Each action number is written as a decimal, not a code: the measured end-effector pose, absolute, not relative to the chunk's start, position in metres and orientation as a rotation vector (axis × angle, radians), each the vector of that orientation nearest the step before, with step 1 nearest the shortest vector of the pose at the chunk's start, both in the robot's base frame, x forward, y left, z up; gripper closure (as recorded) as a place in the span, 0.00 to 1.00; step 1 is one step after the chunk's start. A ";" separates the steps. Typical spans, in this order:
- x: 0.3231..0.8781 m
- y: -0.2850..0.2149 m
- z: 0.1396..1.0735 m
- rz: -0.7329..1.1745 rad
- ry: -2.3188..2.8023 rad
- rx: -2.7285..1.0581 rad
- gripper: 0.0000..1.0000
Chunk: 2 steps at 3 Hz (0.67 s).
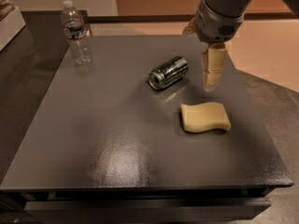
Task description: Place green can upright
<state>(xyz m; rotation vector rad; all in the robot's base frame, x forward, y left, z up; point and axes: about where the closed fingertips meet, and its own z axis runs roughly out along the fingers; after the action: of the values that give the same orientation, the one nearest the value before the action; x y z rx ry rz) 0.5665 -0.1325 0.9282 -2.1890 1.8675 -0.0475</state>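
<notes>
The green can lies on its side near the middle of the dark counter. The gripper hangs just to its right, apart from it and beyond a yellow sponge. I cannot tell whether its jaws are released or clenched.

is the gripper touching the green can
Apart. The camera view shows the gripper hanging beside the lying green can, with a strip of table surface showing between them.

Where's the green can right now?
In the camera view the can lies sideways on the table, left of the hovering pincer, behind the sponge.
</notes>
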 end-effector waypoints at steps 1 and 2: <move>0.590 -0.110 0.916 0.030 1.724 -2.279 0.00; 0.601 -0.087 0.906 0.050 1.566 -2.386 0.00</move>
<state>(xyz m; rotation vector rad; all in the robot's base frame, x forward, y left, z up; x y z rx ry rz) 0.6008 -0.0867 0.9057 -2.3860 1.5660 0.0501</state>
